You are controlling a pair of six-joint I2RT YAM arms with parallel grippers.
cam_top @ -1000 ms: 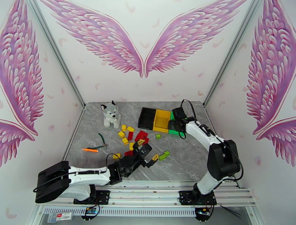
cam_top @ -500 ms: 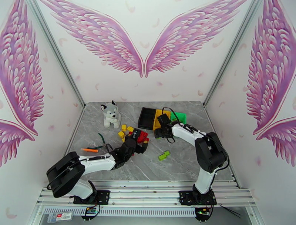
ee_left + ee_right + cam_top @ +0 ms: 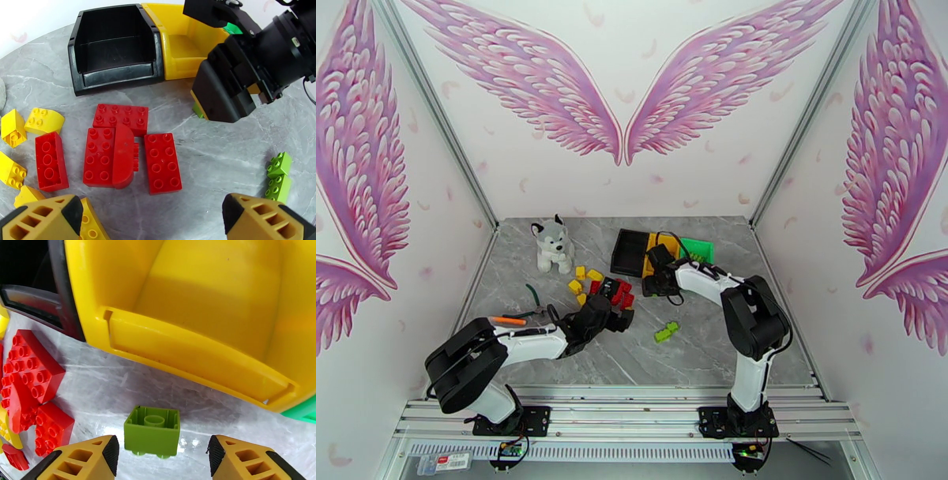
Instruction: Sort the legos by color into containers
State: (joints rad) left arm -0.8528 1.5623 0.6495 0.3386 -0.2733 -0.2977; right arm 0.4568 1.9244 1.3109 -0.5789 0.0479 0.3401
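Now, your green brick [image 3: 152, 431] lies upside down on the table [image 3: 118, 390], with its hollow underside and centre tube facing up. It sits just in front of the yellow bin [image 3: 197, 354], close to the front wall but apart from it. The black bin [image 3: 114, 75] joins that bin on one side and the green bin [image 3: 699, 251] joins it on the other.

Your right gripper [image 3: 162, 461] is low over the brick with its jaws apart. One finger [image 3: 85, 459] stands on each side of the brick, with a gap showing on both sides, so it is pinching nothing.

Some red bricks [image 3: 114, 158] lie flat and studs up in a tight cluster near the black bin, several of them touching. The yellow bricks [image 3: 43, 120] are scattered just beside them. A green pair [image 3: 278, 175], two bricks stuck together, rests well apart on the far side of the cluster.

Your left gripper [image 3: 153, 211] is spread wide and holds nothing. The red cluster lies just ahead of it, between the lines of its two fingers, and one yellow brick sits right against one finger.
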